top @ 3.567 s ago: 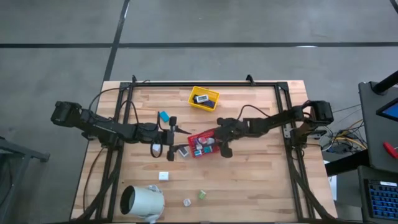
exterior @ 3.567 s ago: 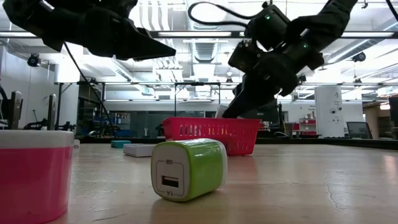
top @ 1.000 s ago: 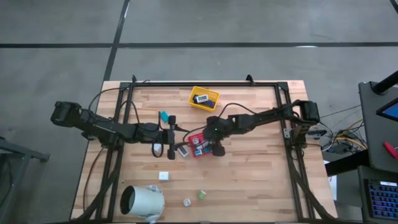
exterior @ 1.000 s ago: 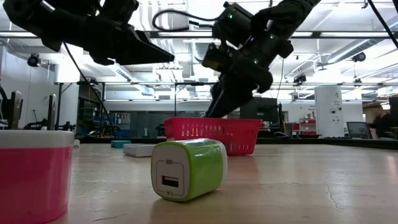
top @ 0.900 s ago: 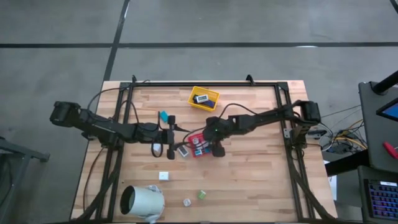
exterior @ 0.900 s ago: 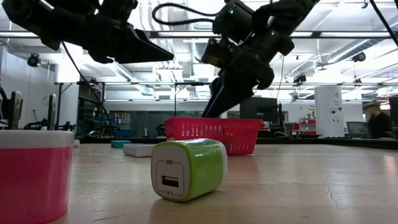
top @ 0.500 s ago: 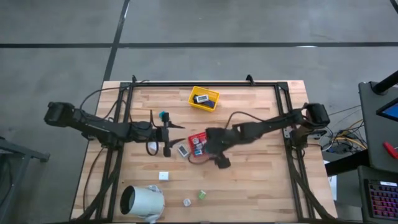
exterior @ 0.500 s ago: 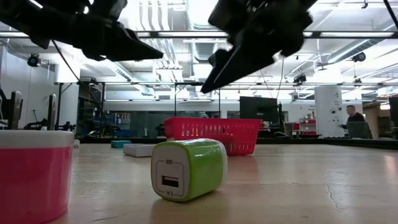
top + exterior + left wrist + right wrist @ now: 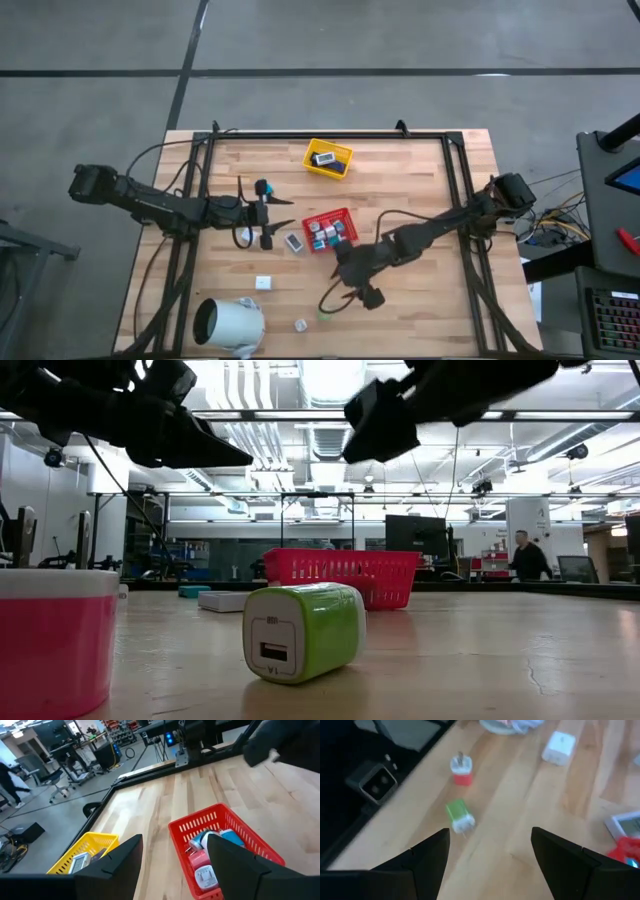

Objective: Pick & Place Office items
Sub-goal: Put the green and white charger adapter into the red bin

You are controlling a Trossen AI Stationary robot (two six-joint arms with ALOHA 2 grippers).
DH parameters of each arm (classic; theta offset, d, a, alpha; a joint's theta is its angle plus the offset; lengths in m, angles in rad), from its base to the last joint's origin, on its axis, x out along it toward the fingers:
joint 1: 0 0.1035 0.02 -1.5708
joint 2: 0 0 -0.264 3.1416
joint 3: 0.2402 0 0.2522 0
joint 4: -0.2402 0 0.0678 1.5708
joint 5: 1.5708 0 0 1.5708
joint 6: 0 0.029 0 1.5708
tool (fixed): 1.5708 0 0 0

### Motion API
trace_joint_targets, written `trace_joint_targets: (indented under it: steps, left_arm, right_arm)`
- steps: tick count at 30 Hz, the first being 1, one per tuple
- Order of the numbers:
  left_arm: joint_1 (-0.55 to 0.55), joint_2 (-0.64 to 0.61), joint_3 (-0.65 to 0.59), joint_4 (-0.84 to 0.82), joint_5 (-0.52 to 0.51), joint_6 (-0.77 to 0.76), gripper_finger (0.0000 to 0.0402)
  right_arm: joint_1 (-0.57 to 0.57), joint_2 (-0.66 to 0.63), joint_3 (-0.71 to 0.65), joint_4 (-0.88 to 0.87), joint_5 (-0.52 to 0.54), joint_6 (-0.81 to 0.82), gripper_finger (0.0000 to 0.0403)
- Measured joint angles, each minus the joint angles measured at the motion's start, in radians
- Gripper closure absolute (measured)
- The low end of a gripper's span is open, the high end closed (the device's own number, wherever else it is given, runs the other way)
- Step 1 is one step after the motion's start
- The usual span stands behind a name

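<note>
Right gripper (image 9: 490, 851) gapes above a green, apparently white-faced charger (image 9: 459, 816).

Glossy plastic green charger (image 9: 303, 631), matt wood table (image 9: 420, 200).

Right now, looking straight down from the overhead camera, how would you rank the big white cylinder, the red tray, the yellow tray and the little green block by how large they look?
1. White cylinder, clearly largest.
2. Red tray and yellow tray: these look about alike, so I will not rank one above the other.
3. Green block, far the smallest.
</note>
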Motion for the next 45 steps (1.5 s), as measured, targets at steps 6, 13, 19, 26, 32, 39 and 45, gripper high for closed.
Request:
trace_joint_targets:
  steps: [6, 13, 19, 26, 32, 39, 45]
  left_arm:
    - [0.001, 0.000, -0.002, 0.002, -0.002, -0.003, 0.0174]
    - [0.005, 0.000, -0.003, 0.003, -0.002, -0.001, 0.0174]
    - [0.009, 0.000, -0.003, 0.002, -0.006, 0.001, 0.0174]
    - [0.010, 0.000, -0.004, 0.002, -0.006, -0.002, 0.0174]
    - [0.012, 0.000, -0.014, 0.002, -0.007, -0.003, 0.0174]
    - [0.014, 0.000, -0.018, 0.003, -0.010, -0.011, 0.0174]
    - [0.015, 0.000, -0.018, 0.003, -0.011, -0.014, 0.0174]
  right_arm:
    - [0.030, 0.112, 0.044, 0.032, 0.000, 0.014, 0.0129]
    - [0.045, 0.213, 0.157, -0.044, -0.001, -0.014, 0.0129]
    - [0.064, 0.306, 0.271, -0.163, -0.003, -0.045, 0.0129]
    - [0.078, 0.338, 0.323, -0.187, -0.003, -0.060, 0.0129]
    - [0.082, 0.346, 0.321, -0.159, 0.001, -0.059, 0.0129]
    - [0.082, 0.362, 0.320, -0.149, 0.008, -0.061, 0.0129]
    - [0.082, 0.362, 0.321, -0.138, 0.008, -0.069, 0.0129]
